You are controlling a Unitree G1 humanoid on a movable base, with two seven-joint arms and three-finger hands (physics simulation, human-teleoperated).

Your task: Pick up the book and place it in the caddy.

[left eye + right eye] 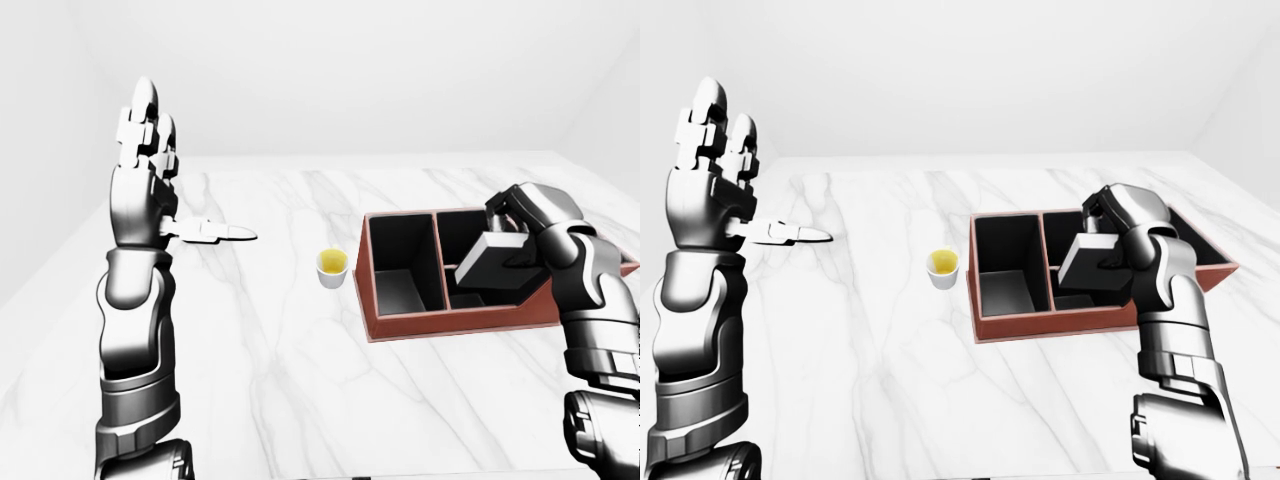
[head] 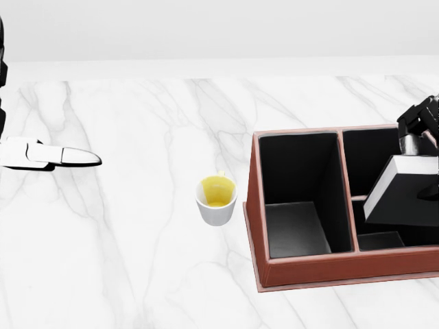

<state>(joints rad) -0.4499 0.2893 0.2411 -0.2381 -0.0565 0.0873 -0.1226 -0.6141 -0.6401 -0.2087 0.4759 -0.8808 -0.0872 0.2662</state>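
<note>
The book (image 2: 401, 197), dark-covered with a white page edge, hangs tilted over the middle compartments of the caddy (image 2: 302, 271), its lower end down inside the walls. My right hand (image 1: 508, 224) is shut on the book's upper end. The caddy is a red-brown box with black insides, one tall compartment on the left, two smaller ones in the middle and another on the right. My left hand (image 1: 148, 130) is raised high at the left of the left-eye view, fingers spread and open, holding nothing. One pale finger (image 2: 65, 155) of it points right.
A white cup (image 2: 217, 200) with a yellow inside stands on the marble table (image 2: 137, 240) just left of the caddy. The table's far edge meets a plain white wall near the top of the head view.
</note>
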